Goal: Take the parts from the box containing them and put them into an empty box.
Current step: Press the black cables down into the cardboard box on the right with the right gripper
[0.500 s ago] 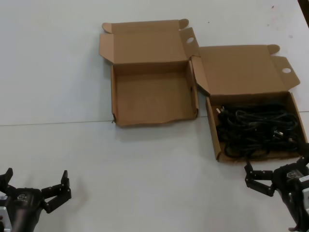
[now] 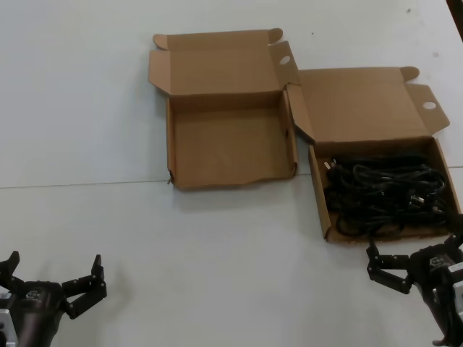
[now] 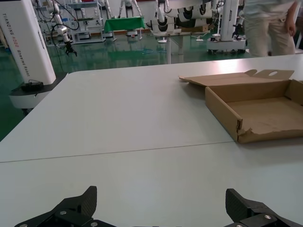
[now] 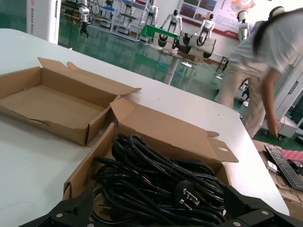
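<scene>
the power cords lie in a black tangle inside the box with the straight front wall, which stands on the right part of the white tabletop. they fill most of this box, and in the right wrist view one plug with metal pins lies on top of the pile. the lid of this box is folded back and away from the robot, with one round hole in its side flap.

just to the left, the box with the wavy front wall holds nothing. its right wall is very near or touching the lid corner of the cord box; i cannot tell which. its lid is also laid open toward the far side. in the left wrist view its near corner looks torn.

the right gripper hovers low at the front wall of the cord box, on the near side of it, with its fingers spread wide and gripping nothing. the left gripper is at the near left edge of the tabletop, well apart from both boxes, its fingers also spread apart and without any load. nothing lies between the two boxes and the grippers.

behind the tabletop is a hall with a green floor, other white robots and a person in a light shirt bending forward.
</scene>
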